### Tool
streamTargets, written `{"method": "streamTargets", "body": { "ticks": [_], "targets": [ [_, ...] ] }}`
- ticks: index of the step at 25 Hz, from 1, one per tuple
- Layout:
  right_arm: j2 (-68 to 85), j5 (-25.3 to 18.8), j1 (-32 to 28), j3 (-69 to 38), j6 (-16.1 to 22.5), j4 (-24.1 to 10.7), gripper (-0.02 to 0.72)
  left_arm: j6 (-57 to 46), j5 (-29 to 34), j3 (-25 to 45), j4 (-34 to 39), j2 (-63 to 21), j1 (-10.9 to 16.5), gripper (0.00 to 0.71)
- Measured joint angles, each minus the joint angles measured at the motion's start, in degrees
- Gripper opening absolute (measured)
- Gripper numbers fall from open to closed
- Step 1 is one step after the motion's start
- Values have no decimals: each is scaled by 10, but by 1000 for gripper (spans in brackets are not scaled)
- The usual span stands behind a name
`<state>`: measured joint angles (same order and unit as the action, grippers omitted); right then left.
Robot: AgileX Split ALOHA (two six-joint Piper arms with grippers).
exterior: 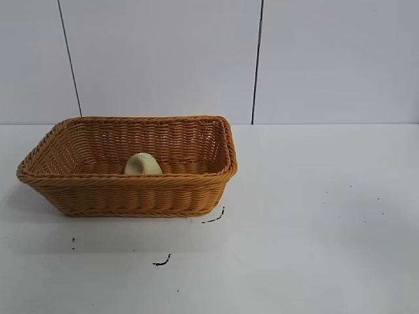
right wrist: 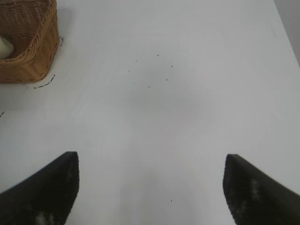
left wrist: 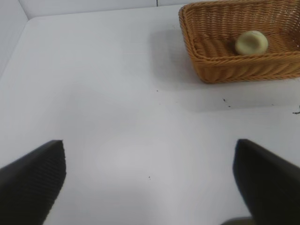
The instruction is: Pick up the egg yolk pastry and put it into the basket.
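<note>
Resting inside the basket (exterior: 196,196), near its front wall, the pastry (exterior: 143,163) is already delivered. Both arms hang back over bare counter (exterior: 314,216), the left gripper (left wrist: 150,183) and right gripper (right wrist: 150,187) each with jaws spread wide and empty. Little can go wrong now, unless a stray arm sweep nudges the basket. No brands, labels or readable writing show, only black scuffs on the counter

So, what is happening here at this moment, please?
Nothing is being handled now. The egg yolk pastry lies inside the basket on the white table. The left gripper and the right gripper are both open and empty, above bare table away from the basket.
</note>
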<state>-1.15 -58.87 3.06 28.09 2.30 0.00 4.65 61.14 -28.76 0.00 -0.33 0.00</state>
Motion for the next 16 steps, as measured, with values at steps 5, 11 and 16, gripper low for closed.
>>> {"method": "streamTargets", "body": {
  "ticks": [5,11,16],
  "targets": [
    [14,-1,0,0,0,0,602,0,0,0,0,0,0,697],
    [14,-1,0,0,0,0,602,0,0,0,0,0,0,697],
    [14,-1,0,0,0,0,602,0,0,0,0,0,0,697]
  ]
}}
